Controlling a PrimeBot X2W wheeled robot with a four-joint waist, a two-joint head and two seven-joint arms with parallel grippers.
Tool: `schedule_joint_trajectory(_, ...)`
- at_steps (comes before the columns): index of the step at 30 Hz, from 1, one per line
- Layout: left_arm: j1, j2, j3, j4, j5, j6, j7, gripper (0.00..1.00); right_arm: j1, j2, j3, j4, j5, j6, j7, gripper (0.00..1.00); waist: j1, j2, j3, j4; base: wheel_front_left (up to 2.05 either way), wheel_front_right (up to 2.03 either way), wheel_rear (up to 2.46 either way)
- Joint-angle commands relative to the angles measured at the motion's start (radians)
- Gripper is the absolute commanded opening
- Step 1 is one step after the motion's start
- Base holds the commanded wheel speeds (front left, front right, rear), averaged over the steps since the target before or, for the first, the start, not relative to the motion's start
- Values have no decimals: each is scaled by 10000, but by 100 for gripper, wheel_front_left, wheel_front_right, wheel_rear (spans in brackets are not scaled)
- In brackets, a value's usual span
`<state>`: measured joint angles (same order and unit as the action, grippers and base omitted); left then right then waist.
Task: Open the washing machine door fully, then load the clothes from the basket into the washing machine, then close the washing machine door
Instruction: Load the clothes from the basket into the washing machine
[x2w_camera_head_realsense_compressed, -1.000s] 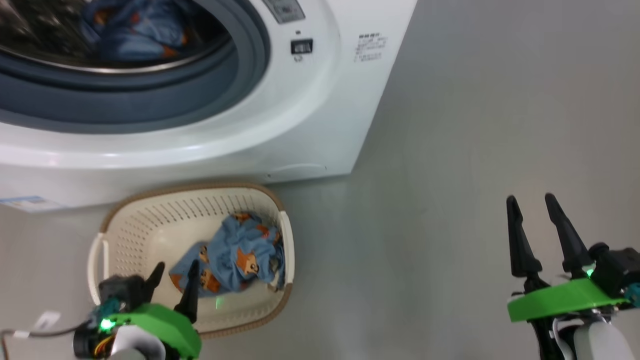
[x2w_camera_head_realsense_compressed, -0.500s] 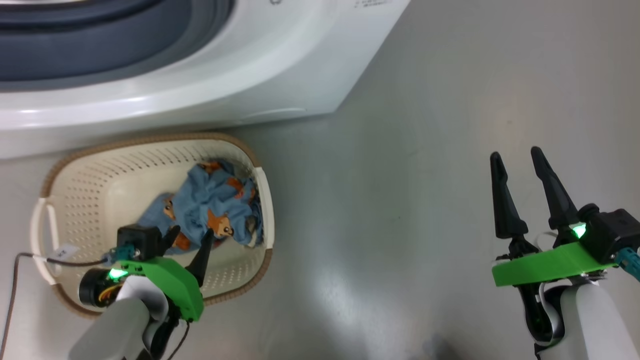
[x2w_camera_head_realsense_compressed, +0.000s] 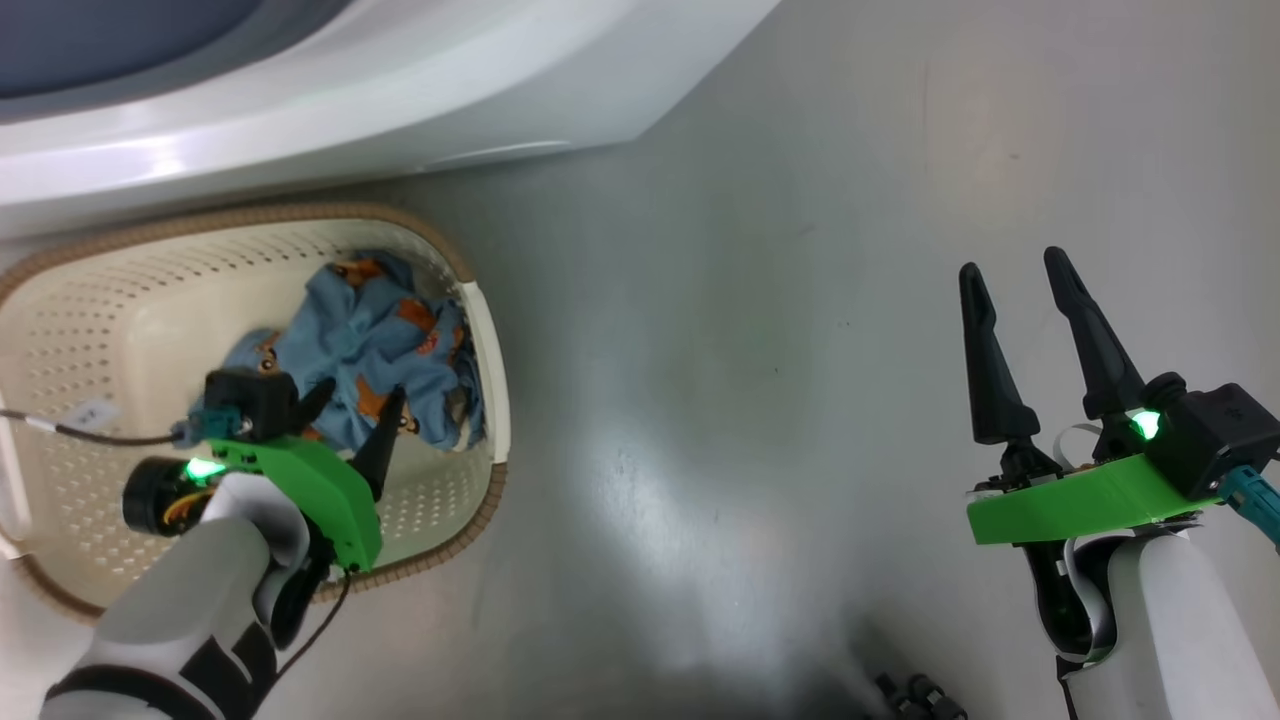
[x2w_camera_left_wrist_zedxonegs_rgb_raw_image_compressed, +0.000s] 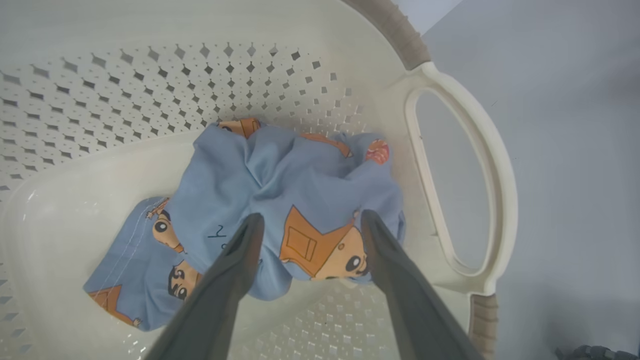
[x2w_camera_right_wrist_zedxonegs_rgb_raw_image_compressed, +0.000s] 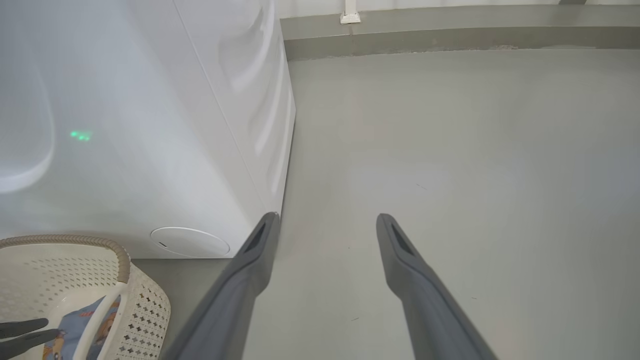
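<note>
The floor (x2w_camera_head_realsense_compressed: 800, 200) is a smooth, seamless pale grey with a slight sheen. In the head view a soft whitish patch of reflected light (x2w_camera_head_realsense_compressed: 640, 480) spreads across its middle, a dark shadow (x2w_camera_head_realsense_compressed: 800, 690) lies along the bottom edge, and a few tiny dark specks mark the surface. In the right wrist view the floor runs back to a darker grey skirting band (x2w_camera_right_wrist_zedxonegs_rgb_raw_image_compressed: 450, 37) at the foot of a white wall (x2w_camera_right_wrist_zedxonegs_rgb_raw_image_compressed: 310, 6), where a small white fitting (x2w_camera_right_wrist_zedxonegs_rgb_raw_image_compressed: 349, 18) sits against the band, and the light is even and diffuse.
</note>
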<state>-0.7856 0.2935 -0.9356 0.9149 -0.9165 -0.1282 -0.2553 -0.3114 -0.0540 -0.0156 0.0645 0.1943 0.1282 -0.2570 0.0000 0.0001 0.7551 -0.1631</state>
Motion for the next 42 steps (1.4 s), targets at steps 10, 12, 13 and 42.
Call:
schedule_joint_trajectory(10, -790, 632, -1147, -112, -1169, -25, -65, 100, 58, 34, 263, -425, -18, 25, -48, 100, 0, -1, 689, -349, 0, 0, 0)
schedule_joint_trajectory(12, -912, 692, -1438, -98, -1421, -25, -65, 100, 56, 35, 281, -458, 0, 25, -48, 100, 0, -1, 767, -384, 0, 0, 0)
schedule_joint_trajectory(13, -956, 709, -1606, -68, -1566, -25, -65, 100, 63, 35, 287, -475, 7, 25, -48, 100, 0, -1, 781, -394, 0, 0, 0)
schedule_joint_trajectory(42, -88, 713, 902, -380, -1882, -25, -63, 0, 136, -8, 174, -85, -97, 25, -48, 100, 0, -1, -1229, 647, 0, 0, 0)
